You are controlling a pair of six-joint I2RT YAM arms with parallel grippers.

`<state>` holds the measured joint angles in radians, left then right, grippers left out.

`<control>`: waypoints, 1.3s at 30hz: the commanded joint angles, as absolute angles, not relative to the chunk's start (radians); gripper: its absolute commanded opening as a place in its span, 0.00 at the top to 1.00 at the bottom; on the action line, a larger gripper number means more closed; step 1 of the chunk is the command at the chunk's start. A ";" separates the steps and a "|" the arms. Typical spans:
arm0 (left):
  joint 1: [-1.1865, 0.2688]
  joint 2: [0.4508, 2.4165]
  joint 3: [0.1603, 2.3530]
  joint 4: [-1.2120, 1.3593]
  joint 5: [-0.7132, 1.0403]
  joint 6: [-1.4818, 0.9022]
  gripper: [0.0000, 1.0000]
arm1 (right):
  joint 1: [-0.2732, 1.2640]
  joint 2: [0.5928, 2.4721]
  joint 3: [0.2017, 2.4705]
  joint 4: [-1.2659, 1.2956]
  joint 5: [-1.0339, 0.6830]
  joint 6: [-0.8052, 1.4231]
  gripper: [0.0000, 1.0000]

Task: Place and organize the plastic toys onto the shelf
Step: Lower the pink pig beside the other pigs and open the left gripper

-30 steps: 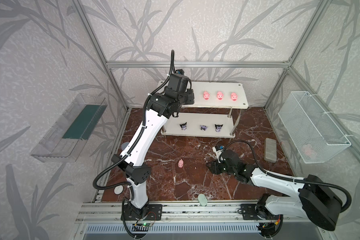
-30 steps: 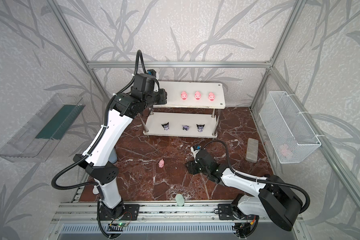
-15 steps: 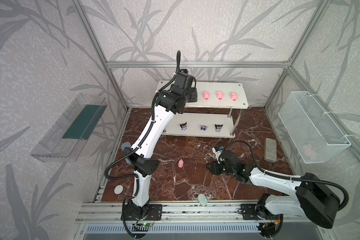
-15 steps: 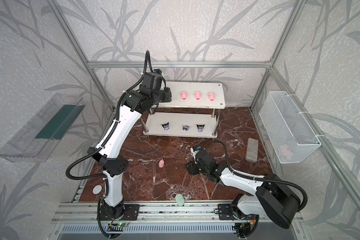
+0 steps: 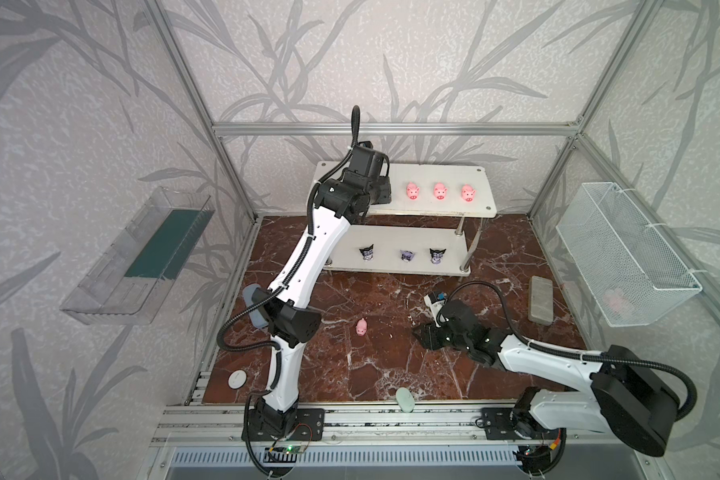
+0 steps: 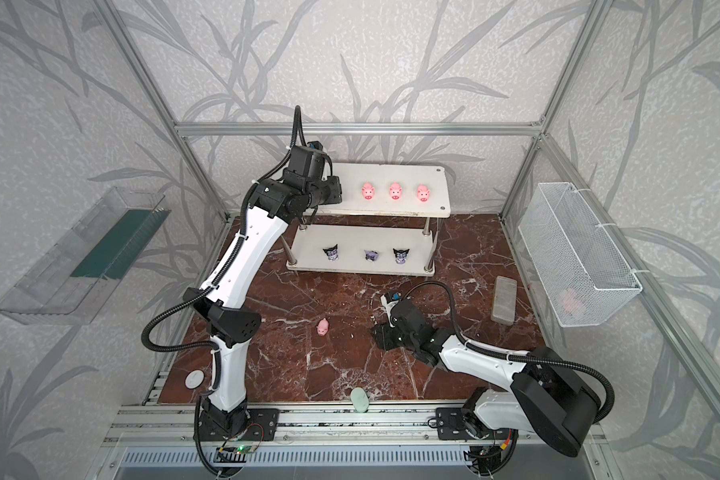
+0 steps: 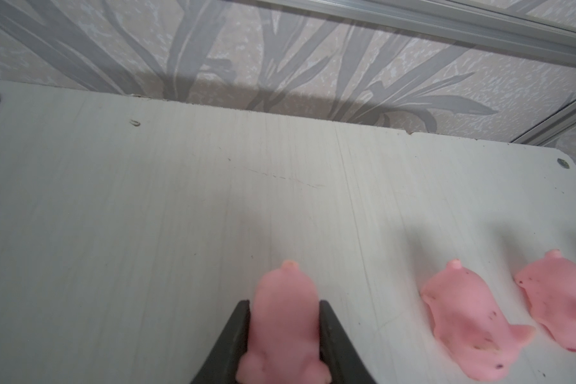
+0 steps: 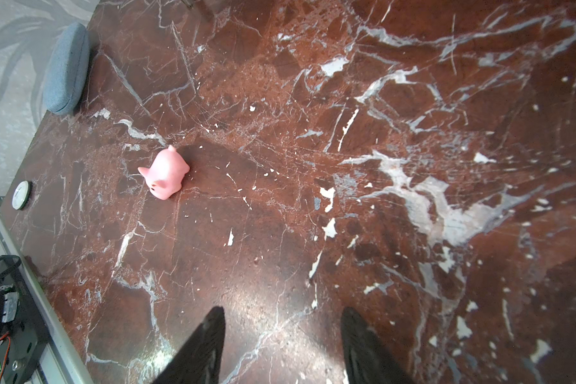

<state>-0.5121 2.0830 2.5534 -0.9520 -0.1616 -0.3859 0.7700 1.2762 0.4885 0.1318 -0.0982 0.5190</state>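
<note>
The white two-tier shelf (image 5: 441, 174) stands at the back in both top views. Three pink pigs (image 5: 440, 191) line its top board and three black-and-purple figurines (image 5: 407, 255) its lower board. My left gripper (image 7: 284, 304) hovers over the left part of the top board, shut on another pink pig (image 7: 285, 319), beside the nearest placed pig (image 7: 469, 309). One more pig (image 5: 361, 327) lies loose on the marble floor. My right gripper (image 8: 281, 316) stands open and empty low over the floor, to the right of that loose pig (image 8: 165, 174).
A wire mesh basket (image 5: 624, 253) hangs on the right wall with something pink inside. A clear tray (image 5: 142, 253) hangs on the left wall. On the floor lie a grey pad (image 5: 540, 299), a pale green oval (image 5: 405, 400), a blue-grey pad (image 8: 66, 68) and a white disc (image 5: 237, 379).
My left arm has come down and to the right, carrying its pig further over the top board toward the row of pigs. The right arm has stayed put.
</note>
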 commanded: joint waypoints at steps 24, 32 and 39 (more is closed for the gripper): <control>-0.484 2.143 2.623 -0.958 -0.100 -0.397 0.58 | 0.764 1.301 0.489 0.143 -0.097 0.511 0.43; -0.481 2.122 2.625 -0.940 -0.098 -0.398 0.52 | 0.764 1.304 0.491 0.144 -0.097 0.512 0.43; -0.463 2.062 2.639 -0.919 -0.110 -0.380 0.47 | 0.764 1.304 0.495 0.141 -0.097 0.512 0.43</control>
